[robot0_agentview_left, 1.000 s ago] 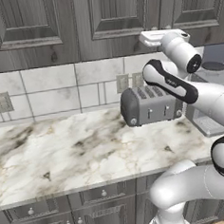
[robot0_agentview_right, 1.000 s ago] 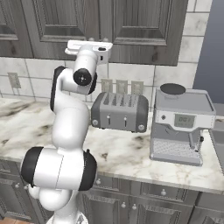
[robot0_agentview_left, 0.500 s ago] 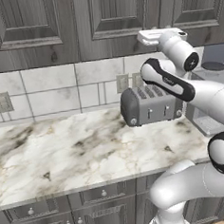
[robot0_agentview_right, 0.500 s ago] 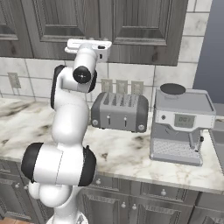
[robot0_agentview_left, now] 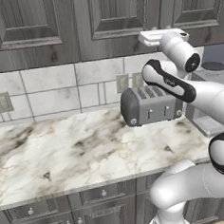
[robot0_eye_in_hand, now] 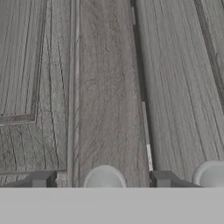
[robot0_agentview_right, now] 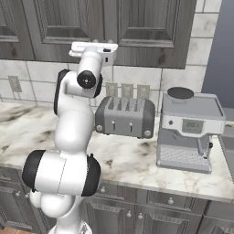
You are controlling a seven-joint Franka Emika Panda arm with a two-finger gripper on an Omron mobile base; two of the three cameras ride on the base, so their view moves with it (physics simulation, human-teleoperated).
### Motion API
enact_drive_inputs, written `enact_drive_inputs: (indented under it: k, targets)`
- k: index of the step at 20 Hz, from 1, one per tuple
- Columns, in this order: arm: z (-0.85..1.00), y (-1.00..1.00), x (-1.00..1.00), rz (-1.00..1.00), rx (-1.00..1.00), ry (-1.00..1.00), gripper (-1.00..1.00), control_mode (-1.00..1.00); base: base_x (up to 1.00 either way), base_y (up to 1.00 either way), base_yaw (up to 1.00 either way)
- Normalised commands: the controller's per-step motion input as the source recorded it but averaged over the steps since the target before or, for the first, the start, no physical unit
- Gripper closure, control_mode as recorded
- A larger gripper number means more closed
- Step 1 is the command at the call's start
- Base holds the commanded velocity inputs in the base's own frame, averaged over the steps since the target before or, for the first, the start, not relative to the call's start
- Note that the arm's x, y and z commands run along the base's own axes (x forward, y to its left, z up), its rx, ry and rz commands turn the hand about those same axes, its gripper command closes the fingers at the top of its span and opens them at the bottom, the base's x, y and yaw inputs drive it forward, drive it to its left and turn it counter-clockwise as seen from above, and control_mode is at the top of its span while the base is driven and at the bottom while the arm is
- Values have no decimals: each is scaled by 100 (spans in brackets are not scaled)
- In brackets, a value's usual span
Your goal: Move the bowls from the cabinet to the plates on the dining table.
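The cabinet (robot0_agentview_left: 111, 18) (robot0_agentview_right: 146, 27) of dark grey wood grain hangs over the counter with its doors shut. The bowls are hidden behind those doors. My gripper (robot0_agentview_left: 151, 34) (robot0_agentview_right: 91, 46) is raised to the cabinet's lower edge and points at the doors. In the hand view the door panels (robot0_eye_in_hand: 109, 87) are very close. A small round knob (robot0_eye_in_hand: 104, 175) sits between my two fingertips (robot0_eye_in_hand: 41, 178), which stand apart on either side without touching it. My gripper (robot0_eye_in_hand: 103, 180) is open. A second knob (robot0_eye_in_hand: 210, 174) lies to the right. The plates and dining table are out of view.
A grey toaster (robot0_agentview_left: 149, 106) (robot0_agentview_right: 124, 116) stands on the marble counter (robot0_agentview_left: 64, 151) right under my hand. A silver coffee machine (robot0_agentview_right: 189, 130) stands to its right. Wall outlets (robot0_agentview_left: 2, 101) sit in the tiled backsplash, and low grey drawers (robot0_agentview_left: 55, 209) run below.
The arm has barely shifted; the hand stays at the cabinet's lower edge, a touch closer to the doors.
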Motion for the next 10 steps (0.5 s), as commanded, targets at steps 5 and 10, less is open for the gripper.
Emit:
enact_drive_inputs:
  k: [5, 10]
  targets:
    - [-14, -12, 5, -1, 0, 0, -100, -100, 0, 0, 0]
    - [0, -5, 10, -4, 0, 5, -100, -100, 0, 0, 0]
